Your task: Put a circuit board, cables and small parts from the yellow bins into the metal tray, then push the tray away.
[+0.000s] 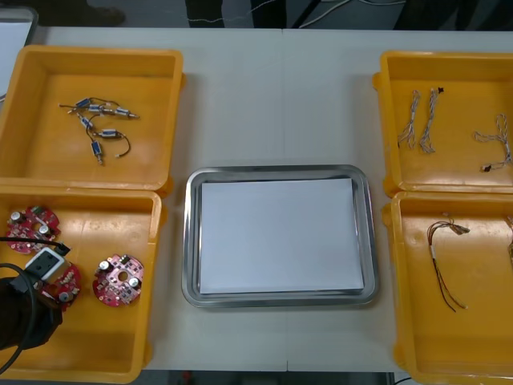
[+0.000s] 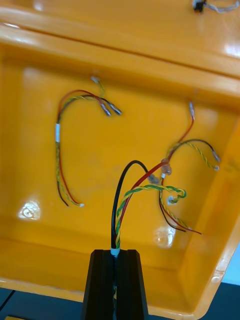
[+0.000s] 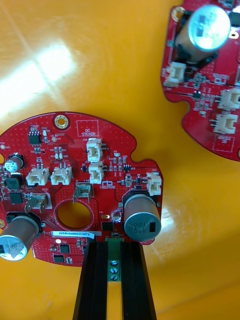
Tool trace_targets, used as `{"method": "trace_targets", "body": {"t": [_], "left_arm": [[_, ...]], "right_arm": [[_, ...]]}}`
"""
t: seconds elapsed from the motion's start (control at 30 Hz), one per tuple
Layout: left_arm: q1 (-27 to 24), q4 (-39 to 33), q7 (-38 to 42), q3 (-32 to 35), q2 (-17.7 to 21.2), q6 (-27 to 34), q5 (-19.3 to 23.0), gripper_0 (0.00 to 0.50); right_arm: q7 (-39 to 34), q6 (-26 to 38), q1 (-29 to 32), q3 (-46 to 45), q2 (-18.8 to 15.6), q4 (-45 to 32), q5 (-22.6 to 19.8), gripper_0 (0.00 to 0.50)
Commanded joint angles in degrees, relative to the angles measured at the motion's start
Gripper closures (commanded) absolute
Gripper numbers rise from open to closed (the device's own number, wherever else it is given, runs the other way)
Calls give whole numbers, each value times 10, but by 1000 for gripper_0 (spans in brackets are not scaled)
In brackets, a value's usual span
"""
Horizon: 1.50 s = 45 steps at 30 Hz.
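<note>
One red circuit board (image 3: 75, 150) bears silver cylinders (image 3: 141, 224).

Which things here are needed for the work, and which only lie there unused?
For the job:
- the circuit board held by the left gripper in the near left bin
- the cable held by the right gripper over the near right bin
- the small metal parts
- the metal tray
- the yellow bins

Just lying about:
- a white thing at the far left corner of the table, kind unclear

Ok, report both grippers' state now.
Left gripper: shut on a circuit board in the near left bin.
Right gripper: shut on a red and yellow cable over the near right bin.
</note>
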Motion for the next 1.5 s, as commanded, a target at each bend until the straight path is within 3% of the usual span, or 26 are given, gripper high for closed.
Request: {"method": "trace_targets", "body": {"t": [0.03,0.33,0.47,0.83,0.93,1.23,1.5], "left_arm": [[-8,-39,-48,58,3,58,21,500],[-28,-100,-24,113,-31,183,46,500],[-63,-135,12,114,-49,250,52,500],[-191,-199,40,111,-81,393,146,500],[-252,-206,47,85,-101,431,163,500],[-399,-203,71,-19,-154,488,161,500],[-485,-185,94,-90,-200,500,163,500]], "right_arm": [[-25,6,-30,5,-42,-54,-21,500],[-40,6,-89,76,-73,-114,-36,500],[-50,6,-124,113,-89,-130,-52,500],[-63,-7,-187,185,-106,-170,-82,500],[-68,-17,-189,195,-113,-179,-87,500],[-74,-34,-202,231,-139,-179,-96,500],[-81,-35,-250,299,-146,-179,-81,500]]}}
